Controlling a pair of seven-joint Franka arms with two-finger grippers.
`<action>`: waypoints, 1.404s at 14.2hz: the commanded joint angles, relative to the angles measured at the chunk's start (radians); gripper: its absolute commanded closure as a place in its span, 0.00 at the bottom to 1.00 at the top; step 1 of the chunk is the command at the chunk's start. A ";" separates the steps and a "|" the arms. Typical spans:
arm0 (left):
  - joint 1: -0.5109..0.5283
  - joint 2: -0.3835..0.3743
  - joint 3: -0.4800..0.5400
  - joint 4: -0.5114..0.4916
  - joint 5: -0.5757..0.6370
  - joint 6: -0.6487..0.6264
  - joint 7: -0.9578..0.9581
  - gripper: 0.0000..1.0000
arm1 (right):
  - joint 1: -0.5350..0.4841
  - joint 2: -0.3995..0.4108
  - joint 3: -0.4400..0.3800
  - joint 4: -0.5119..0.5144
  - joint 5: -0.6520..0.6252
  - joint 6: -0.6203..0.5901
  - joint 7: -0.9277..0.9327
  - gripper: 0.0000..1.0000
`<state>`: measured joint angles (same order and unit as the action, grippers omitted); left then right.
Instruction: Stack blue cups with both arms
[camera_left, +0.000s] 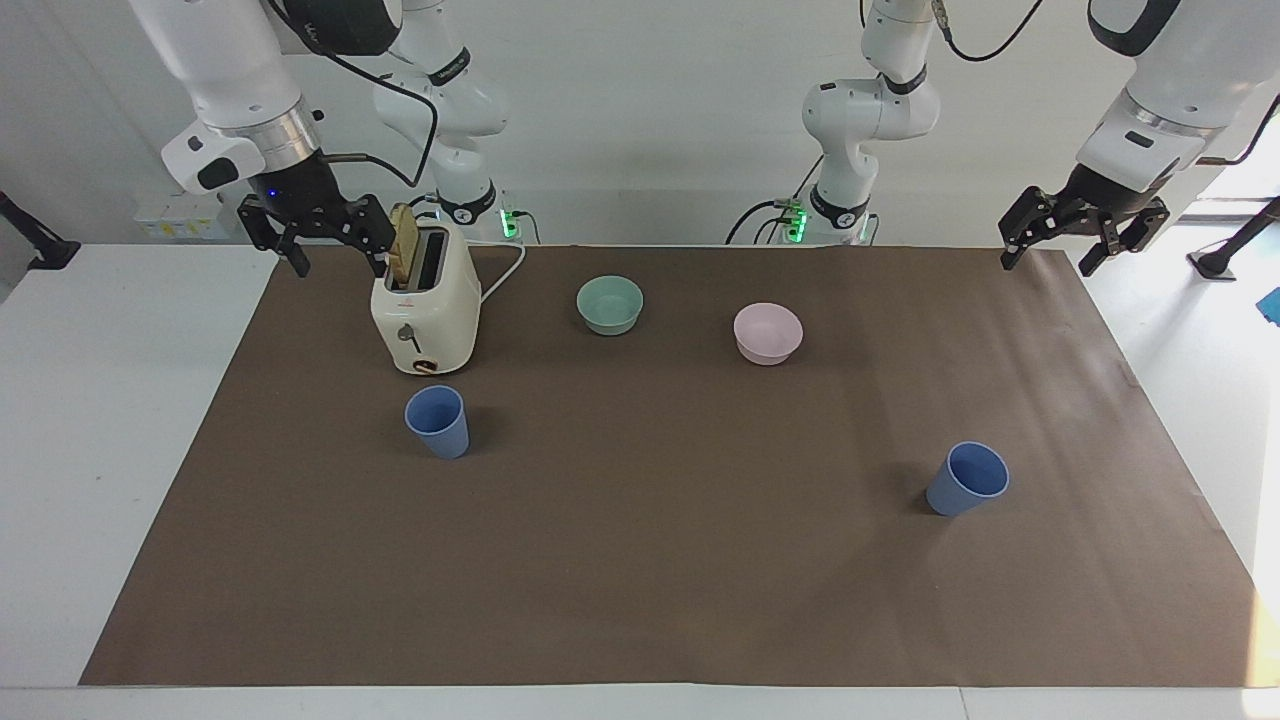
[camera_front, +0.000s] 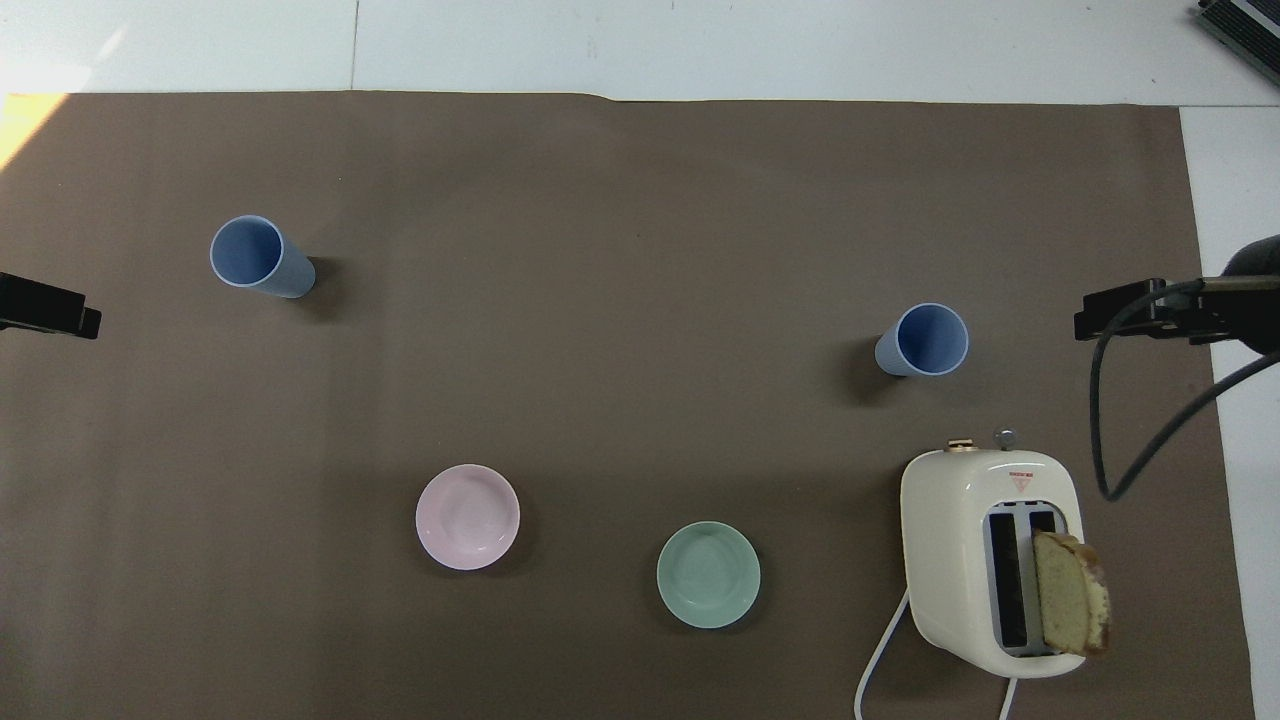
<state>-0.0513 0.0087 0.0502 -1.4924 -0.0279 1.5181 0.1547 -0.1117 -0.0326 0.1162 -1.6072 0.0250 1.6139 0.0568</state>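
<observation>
Brown paper matting (camera_left: 660, 560) covers most of the white table (camera_left: 90, 420) and carries everything on it. Of the two big white arms, the right arm (camera_left: 225, 70) comes down at its own end of the table, and the right gripper (camera_left: 335, 262) hangs in the air just beside the toaster, over the edge of the mat, its jaws spread and holding nothing. The left arm (camera_left: 1165, 90) does the same at its end, the left gripper (camera_left: 1050, 262) raised over the mat's side edge, about midway along it, jaws likewise spread and empty. The cream toaster (camera_left: 425, 315) stands upright toward the right arm's end with a slice of bread (camera_left: 404, 245) sticking out of one slot and its white cord (camera_left: 505, 272) trailing toward the robots. A teal-green bowl (camera_left: 610, 304) and a pink bowl (camera_left: 768, 332) sit near the middle, well apart from each other. One blue cup (camera_left: 438, 420) stands upright, mouth up, just beside the toaster and farther from the robots than it. The other blue cup (camera_left: 967, 478) stands upright toward the left arm's end, well apart from the first and unstacked.
</observation>
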 joint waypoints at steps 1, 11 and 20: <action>-0.013 -0.022 0.008 -0.025 0.017 0.004 -0.001 0.00 | -0.011 -0.027 0.003 -0.030 -0.010 0.008 -0.022 0.00; -0.007 -0.021 0.008 -0.071 0.013 0.141 0.000 0.00 | -0.011 -0.027 0.003 -0.030 -0.010 0.008 -0.022 0.00; 0.013 0.091 0.011 -0.184 -0.006 0.418 0.006 0.00 | -0.011 -0.027 0.003 -0.030 -0.008 0.008 -0.022 0.00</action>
<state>-0.0453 0.0701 0.0596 -1.6595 -0.0282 1.8834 0.1555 -0.1117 -0.0327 0.1162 -1.6072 0.0250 1.6139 0.0568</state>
